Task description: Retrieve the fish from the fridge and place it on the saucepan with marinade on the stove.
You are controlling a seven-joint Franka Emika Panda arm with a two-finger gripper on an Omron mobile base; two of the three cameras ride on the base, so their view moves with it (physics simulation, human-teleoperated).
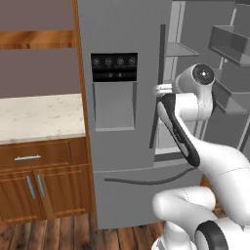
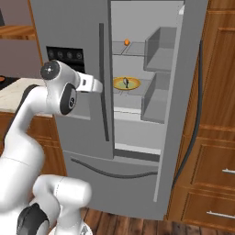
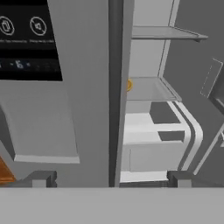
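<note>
The fridge (image 1: 122,122) stands straight ahead with its left door shut and its right door (image 2: 183,101) swung open. On the middle shelf lies a yellow plate (image 2: 127,83), and the small grey fish (image 2: 125,82) rests on it. The plate's edge (image 3: 129,84) peeks out past the left door's dark handle (image 3: 116,87). My gripper (image 3: 111,179) is open, with nothing between its fingers. It hovers close in front of that handle (image 2: 102,87), at about the height of the plate's shelf. The saucepan and the stove are only partly in view, at the far left.
A small orange item (image 2: 126,41) sits on the shelf above the plate. The open door's bins (image 2: 156,98) jut out on the right of the opening. A pale stone counter (image 1: 39,117) over wooden cabinets lies to the left, and tall wooden cabinets (image 2: 215,137) to the right.
</note>
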